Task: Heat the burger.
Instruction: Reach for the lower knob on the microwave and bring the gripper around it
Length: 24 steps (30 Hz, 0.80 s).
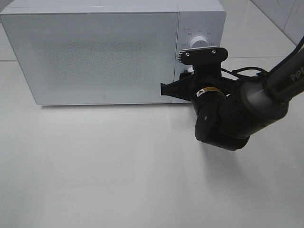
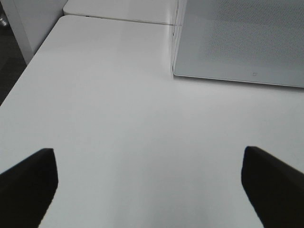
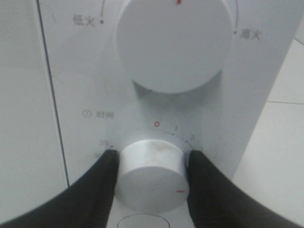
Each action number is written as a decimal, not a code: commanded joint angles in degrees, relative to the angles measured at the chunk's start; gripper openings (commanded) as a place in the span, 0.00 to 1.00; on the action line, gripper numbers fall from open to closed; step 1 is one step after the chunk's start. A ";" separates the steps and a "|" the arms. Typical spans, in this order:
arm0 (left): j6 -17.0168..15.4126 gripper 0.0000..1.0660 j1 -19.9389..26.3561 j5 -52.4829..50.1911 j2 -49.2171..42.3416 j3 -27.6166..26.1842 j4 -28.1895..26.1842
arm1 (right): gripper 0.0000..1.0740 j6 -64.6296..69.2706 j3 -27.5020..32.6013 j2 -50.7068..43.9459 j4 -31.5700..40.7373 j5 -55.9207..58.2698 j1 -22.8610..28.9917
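The burger is out of view; the white microwave point(image 1: 104, 57) stands with its door closed. In the right wrist view my right gripper point(image 3: 153, 160) is shut on the lower timer knob point(image 3: 149, 183), one black finger point(image 3: 95, 190) against each side. The knob's red mark sits to the lower right of its face. In the high view the right arm point(image 1: 223, 111) reaches to the control panel at the microwave's right end. My left gripper point(image 2: 148, 154) is open over bare table, nothing between its fingers; the high view does not show it.
Above the timer knob is the larger power knob point(image 3: 173, 42) point(image 1: 198, 42). The white table point(image 1: 118, 171) stretches in front of the microwave. The left wrist view shows the microwave's left front corner point(image 2: 175, 71) and the table edge point(image 2: 28, 61).
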 commanded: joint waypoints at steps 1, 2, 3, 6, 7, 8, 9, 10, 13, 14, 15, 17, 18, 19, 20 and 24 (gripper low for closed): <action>-0.17 0.92 0.23 -0.46 -0.86 0.11 -0.11 | 0.02 4.01 -1.09 -0.34 -4.47 -3.61 -0.11; -0.17 0.92 0.23 -0.46 -0.86 0.11 -0.11 | 0.02 9.28 -1.03 -0.34 -4.98 -3.61 -0.11; -0.17 0.92 0.23 -0.46 -0.86 0.11 -0.11 | 0.02 9.28 -1.03 -0.34 -4.98 -3.61 -0.11; -0.17 0.92 0.23 -0.46 -0.86 0.11 -0.11 | 0.02 17.70 -0.97 -0.34 -7.96 -3.78 -0.11; -0.17 0.92 0.23 -0.46 -0.86 0.11 -0.11 | 0.02 20.05 -0.97 -0.34 -8.88 -3.95 -0.11; -0.17 0.92 0.23 -0.46 -0.86 0.11 -0.11 | 0.02 26.24 -0.97 -0.34 -10.31 -4.24 -0.11; -0.17 0.92 0.23 -0.46 -0.86 0.11 -0.11 | 0.02 26.24 -0.97 -0.34 -10.31 -4.24 -0.11; -0.17 0.92 0.23 -0.46 -0.86 0.11 -0.11 | 0.02 29.79 -0.97 -0.34 -11.00 -4.24 -0.11; -0.17 0.92 0.23 -0.46 -0.86 0.11 -0.11 | 0.02 43.37 -0.63 -0.34 -13.92 -4.70 -0.11; -0.17 0.92 0.23 -0.46 -0.86 0.11 -0.11 | 0.02 43.37 -0.63 -0.34 -13.92 -4.70 -0.11; -0.17 0.92 0.23 -0.46 -0.86 0.11 -0.11 | 0.02 47.33 -0.40 -0.34 -14.50 -5.16 -0.11; -0.17 0.92 0.23 -0.46 -0.86 0.11 -0.11 | 0.01 54.89 -0.34 -0.34 -15.01 -5.27 -0.11; -0.17 0.92 0.23 -0.46 -0.86 0.11 -0.11 | 0.00 61.65 -0.34 -0.34 -16.27 -5.56 -0.11; -0.17 0.92 0.23 -0.46 -0.86 0.11 -0.11 | 0.00 61.65 -0.34 -0.34 -16.27 -5.56 -0.11; -0.17 0.92 0.23 -0.46 -0.86 0.11 -0.11 | 0.00 65.72 -0.34 -0.34 -17.02 -6.02 -0.11; -0.17 0.92 0.23 -0.46 -0.86 0.11 -0.11 | 0.00 80.90 -0.34 -0.34 -19.54 -9.74 -0.11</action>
